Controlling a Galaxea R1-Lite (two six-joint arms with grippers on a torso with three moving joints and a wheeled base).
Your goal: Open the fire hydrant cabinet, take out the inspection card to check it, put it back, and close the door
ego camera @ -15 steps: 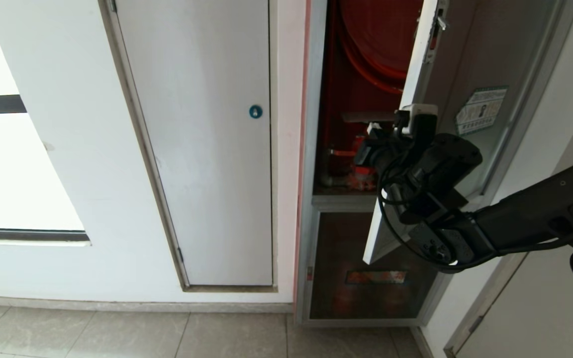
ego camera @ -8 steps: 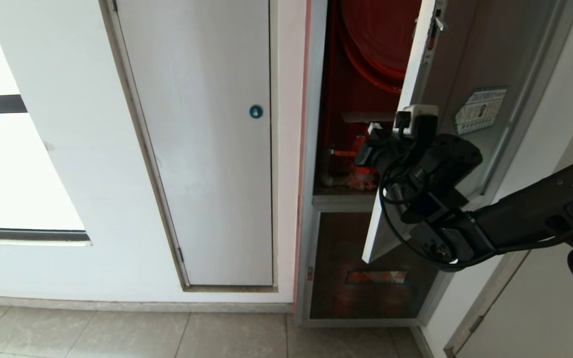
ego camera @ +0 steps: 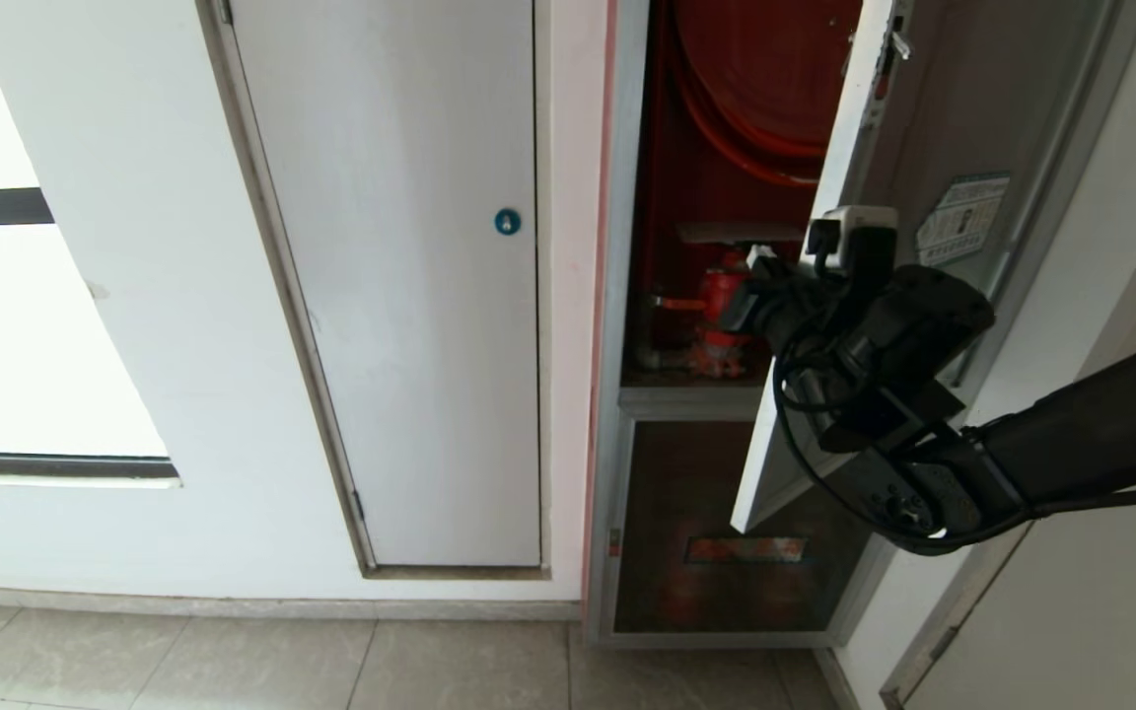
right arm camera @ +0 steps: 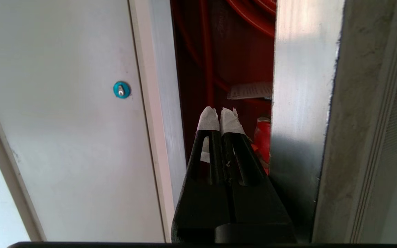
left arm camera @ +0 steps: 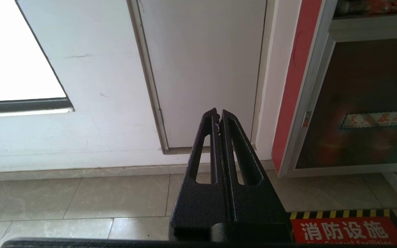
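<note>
The inspection card point(right arm camera: 251, 91) lies inside the fire hydrant cabinet point(ego camera: 716, 177), a thin white printed sheet resting flat just above the red valve point(ego camera: 723, 296), partly hidden behind the door's edge in the right wrist view. It is untouched, so taking it out, checking it and putting it back are all yet to do.

The door point(ego camera: 933, 197) stands partly swung out to the right, its silver frame edge tilted across the opening and the green-bordered sticker point(ego camera: 962, 219) showing on the glass. The opening step looks largely done, though the gap may need to be wider for a clean reach; that is a judgement only.

The right gripper point(right arm camera: 220, 115) sits in the gap, just left of the door's frame edge, its taped fingertips pressed together and holding nothing, pointing in toward the card and valve. Whether it touches the frame I cannot tell.

The left gripper point(left arm camera: 218, 115) is parked low and away from the cabinet, clenched on nothing, facing the white panel door point(ego camera: 400, 276) and the floor tiles point(ego camera: 233, 661).

Closing the door comes last.
</note>
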